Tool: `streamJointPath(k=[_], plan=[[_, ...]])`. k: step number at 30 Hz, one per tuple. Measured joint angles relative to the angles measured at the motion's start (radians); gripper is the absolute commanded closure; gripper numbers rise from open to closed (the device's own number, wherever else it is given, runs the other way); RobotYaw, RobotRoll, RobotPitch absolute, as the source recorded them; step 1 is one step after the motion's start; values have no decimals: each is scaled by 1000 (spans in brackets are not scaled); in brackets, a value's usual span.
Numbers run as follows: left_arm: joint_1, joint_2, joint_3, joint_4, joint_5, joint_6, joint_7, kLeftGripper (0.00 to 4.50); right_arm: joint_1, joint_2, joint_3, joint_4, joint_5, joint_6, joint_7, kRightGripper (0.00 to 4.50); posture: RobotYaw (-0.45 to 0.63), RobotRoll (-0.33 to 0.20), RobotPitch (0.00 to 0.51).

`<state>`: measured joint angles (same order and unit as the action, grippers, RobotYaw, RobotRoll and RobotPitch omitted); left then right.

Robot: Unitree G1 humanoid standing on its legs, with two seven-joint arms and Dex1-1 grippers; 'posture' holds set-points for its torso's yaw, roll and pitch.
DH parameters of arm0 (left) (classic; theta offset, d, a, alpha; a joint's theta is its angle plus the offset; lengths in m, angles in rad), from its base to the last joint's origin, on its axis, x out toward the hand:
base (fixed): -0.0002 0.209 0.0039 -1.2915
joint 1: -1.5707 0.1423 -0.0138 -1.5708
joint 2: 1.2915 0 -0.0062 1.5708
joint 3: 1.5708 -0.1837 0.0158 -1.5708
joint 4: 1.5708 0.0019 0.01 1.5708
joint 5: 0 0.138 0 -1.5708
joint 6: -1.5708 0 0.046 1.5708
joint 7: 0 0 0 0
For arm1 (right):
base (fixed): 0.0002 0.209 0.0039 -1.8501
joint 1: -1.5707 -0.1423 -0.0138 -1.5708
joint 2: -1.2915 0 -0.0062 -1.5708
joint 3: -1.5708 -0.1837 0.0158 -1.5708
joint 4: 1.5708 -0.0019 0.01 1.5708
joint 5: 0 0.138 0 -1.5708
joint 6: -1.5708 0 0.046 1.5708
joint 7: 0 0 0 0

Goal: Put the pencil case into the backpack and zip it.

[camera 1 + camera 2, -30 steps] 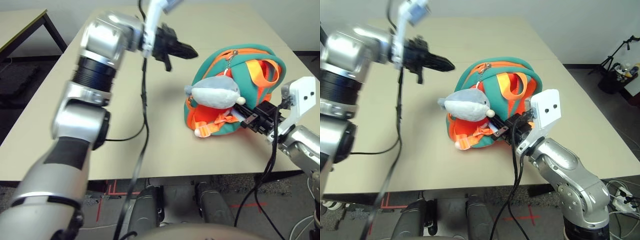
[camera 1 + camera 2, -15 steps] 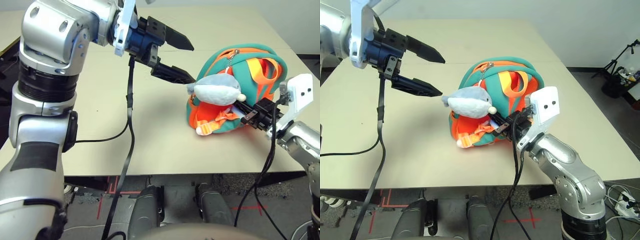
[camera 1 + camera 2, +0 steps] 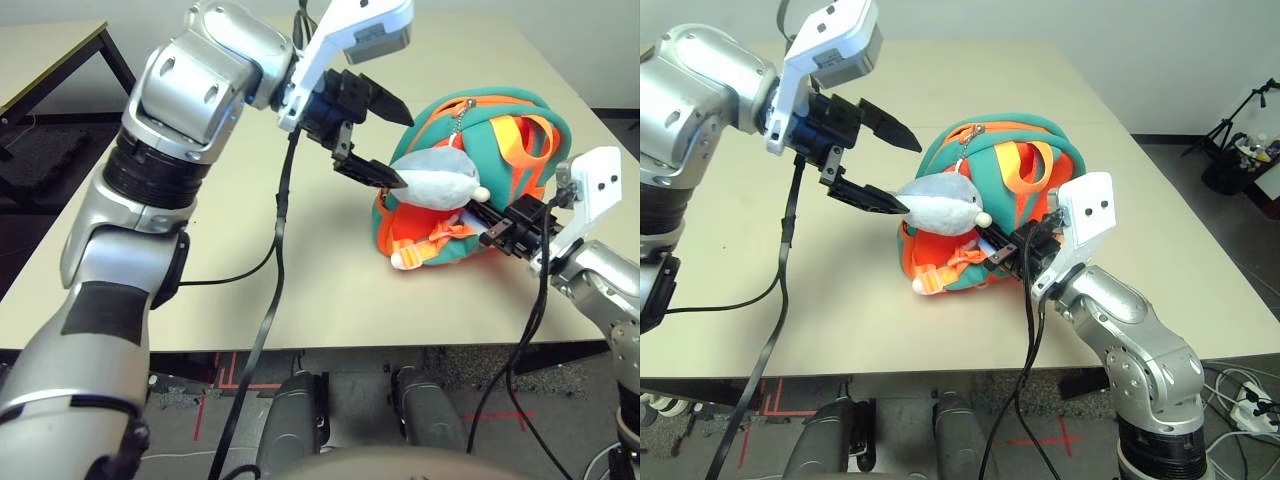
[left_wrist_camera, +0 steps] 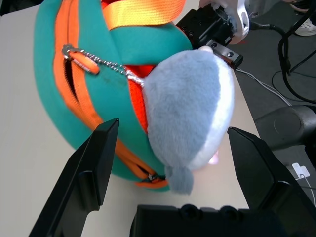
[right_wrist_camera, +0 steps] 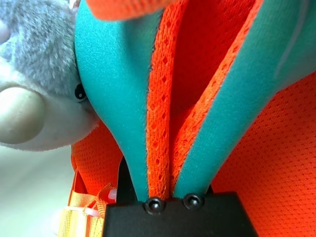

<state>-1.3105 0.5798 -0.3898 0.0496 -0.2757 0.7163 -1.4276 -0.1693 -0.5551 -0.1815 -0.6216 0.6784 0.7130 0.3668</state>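
Observation:
The orange and teal backpack (image 3: 505,125) stands on the table at the right, with the grey plush dolphin (image 3: 440,180) hanging on its chain (image 4: 94,59) in front. My left gripper (image 3: 400,150) is open right beside the dolphin's tail end, one finger (image 4: 94,168) on each side of the plush without touching it. My right gripper (image 3: 497,232) is at the backpack's near right side, shut on a teal and orange strap (image 5: 163,123) of it. The pencil case is out of view.
The beige table (image 3: 250,280) has free room left of the backpack and its front edge runs just before it. Black cables (image 3: 280,250) hang from my left arm. A second table (image 3: 50,50) stands at the far left.
My left arm has swung right and down towards the backpack, its open fingers now at the dolphin. The right gripper has kept its hold in place.

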Motion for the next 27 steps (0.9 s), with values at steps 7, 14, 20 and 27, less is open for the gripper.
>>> streamJointPath(k=[7, 14, 20, 27], plan=[[12, -11, -29, -5, 10, -22, -12, 0, -2, 9, 0, 0, -11, 0, 0, 4369, -178, 0, 96], [28, -22, -60, 28, 51, -63, -17, 379, -8, 23, 4, 0, -16, 0, -6, 4369, -179, 0, 100], [31, -40, -60, 55, 75, -72, -9, 2228, -12, 28, 6, 0, -18, 0, -9, 4369, -176, 0, 98], [30, -74, -12, 70, 52, -43, 20, 4336, -16, 32, 9, 0, -21, 0, -12, 4369, -169, 0, 95]])
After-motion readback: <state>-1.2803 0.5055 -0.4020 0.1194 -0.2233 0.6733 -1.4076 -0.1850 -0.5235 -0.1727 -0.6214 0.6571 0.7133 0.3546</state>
